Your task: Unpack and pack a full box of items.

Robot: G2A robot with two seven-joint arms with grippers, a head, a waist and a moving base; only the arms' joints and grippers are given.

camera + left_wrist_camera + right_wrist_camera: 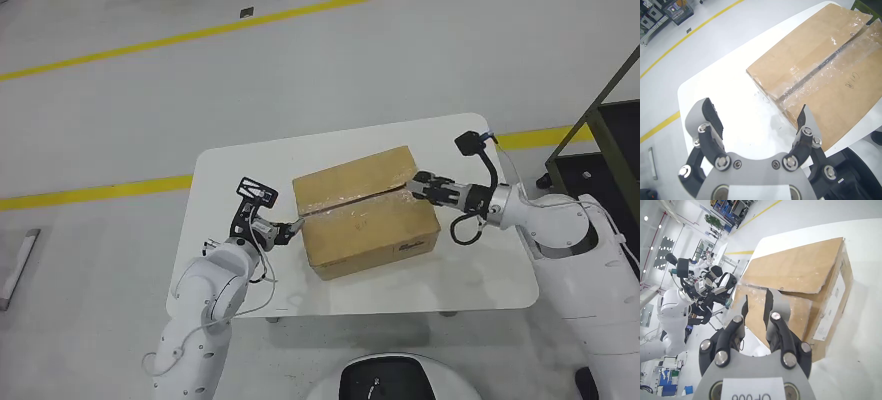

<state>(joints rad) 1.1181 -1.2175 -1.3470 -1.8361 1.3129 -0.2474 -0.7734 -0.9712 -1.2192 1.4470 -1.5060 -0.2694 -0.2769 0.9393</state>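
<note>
A taped cardboard box (365, 210) lies in the middle of the white table (240, 170). Clear tape covers its centre seam (810, 75), and the far flap (791, 264) is lifted a little at the right end. My left gripper (290, 228) hovers at the box's left end, open wide (755, 103), with one fingertip (802, 115) close to the seam's left end and nothing between its fingers. My right gripper (413, 186) sits at the right end of the seam. It is open only by a narrow gap (758, 294), and its grey finger (776, 302) reaches the raised flap's edge.
A dark metal rack (610, 120) stands beside the table on the right. Bare tabletop (725, 85) lies left of the box and along its front edge (420, 285). Another white robot (674, 306) stands far off in the room.
</note>
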